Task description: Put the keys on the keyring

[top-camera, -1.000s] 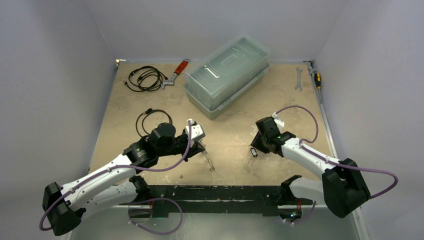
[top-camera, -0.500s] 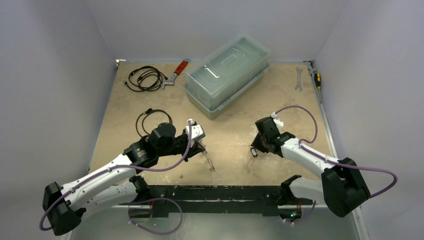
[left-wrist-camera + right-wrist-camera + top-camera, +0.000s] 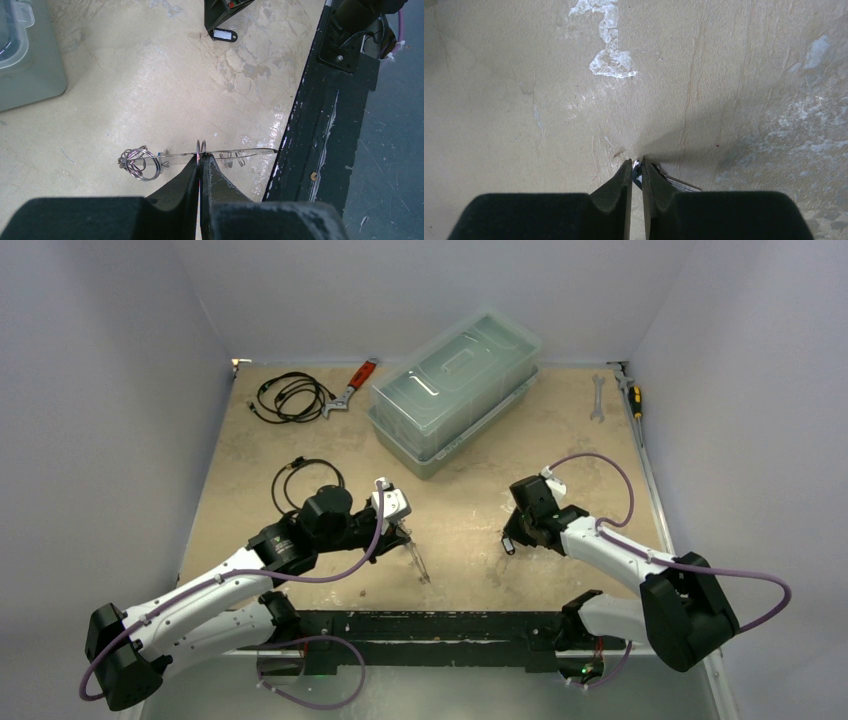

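Note:
My left gripper is shut on the keyring, a thin silver hoop held well above the table near its front edge. In the left wrist view the keyring is edge-on across my shut fingertips, with small wire rings at its left end and a blue speck behind it. My right gripper is down at the table, shut on the key with the dark black-and-white tag. The tag also shows in the left wrist view. In the right wrist view my gripper pinches the key, whose blade sticks out to the right.
A clear lidded plastic box stands at the back middle. A coiled black cable and a red-handled wrench lie back left, another cable behind my left arm. A wrench and a screwdriver lie back right. The table's black front edge is close.

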Available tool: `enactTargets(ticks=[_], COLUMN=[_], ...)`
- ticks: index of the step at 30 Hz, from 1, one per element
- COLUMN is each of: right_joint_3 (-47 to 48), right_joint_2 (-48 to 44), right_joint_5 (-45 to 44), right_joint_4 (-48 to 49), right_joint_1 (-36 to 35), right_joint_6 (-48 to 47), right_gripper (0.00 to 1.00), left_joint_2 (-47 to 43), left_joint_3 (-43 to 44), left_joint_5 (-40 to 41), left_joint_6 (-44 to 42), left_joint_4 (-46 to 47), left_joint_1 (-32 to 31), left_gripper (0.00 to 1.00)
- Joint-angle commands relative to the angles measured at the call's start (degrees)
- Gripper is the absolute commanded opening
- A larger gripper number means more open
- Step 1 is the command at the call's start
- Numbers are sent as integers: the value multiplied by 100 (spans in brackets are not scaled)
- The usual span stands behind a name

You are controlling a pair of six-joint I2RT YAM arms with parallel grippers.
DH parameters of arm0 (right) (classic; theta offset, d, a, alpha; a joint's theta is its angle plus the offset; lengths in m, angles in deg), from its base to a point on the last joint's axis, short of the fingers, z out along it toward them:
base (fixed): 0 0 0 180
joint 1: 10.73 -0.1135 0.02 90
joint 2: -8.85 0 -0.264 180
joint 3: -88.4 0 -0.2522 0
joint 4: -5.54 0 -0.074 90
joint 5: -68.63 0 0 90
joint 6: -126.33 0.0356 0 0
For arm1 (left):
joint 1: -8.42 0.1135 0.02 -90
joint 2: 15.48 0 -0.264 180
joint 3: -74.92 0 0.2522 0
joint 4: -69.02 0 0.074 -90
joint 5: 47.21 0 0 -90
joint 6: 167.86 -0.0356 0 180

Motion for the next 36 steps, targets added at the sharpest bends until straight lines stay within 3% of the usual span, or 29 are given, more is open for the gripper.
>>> enactTargets(ticks=[1,9,11,18,25,30,36], right_joint_3=[-26,-10,-20,-90,-217,-426,-346], right_joint_2=[-51,-214,-224,-243,-663,-1501,-1977], right_joint_5=[30,-6,25,190,1252,2154,2809], right_joint_4=[109,67,99,268,1042,1644,1778], right_joint_1=[-34,-40,-40,-40,-49,-52,-75], right_joint_6=[-45,-144,-185,-357,-1398,-2037,-2651], right_gripper=[14,6,0,0,0,0,0], left_joint_2=[-13,-6,-6,-7,-15,-23,-24], left_joint_3=[-25,-26,-26,-30,-26,-34,-34], left_joint_5=[-110,-110,-110,-114,-110,-119,-143], left_joint_6=[89,92,91,94,91,86,70], left_joint_4=[349,343,349,348,349,339,350], left_joint_1=[29,36,37,36,32,36,35], left_gripper=[0,0,0,0,0,0,0])
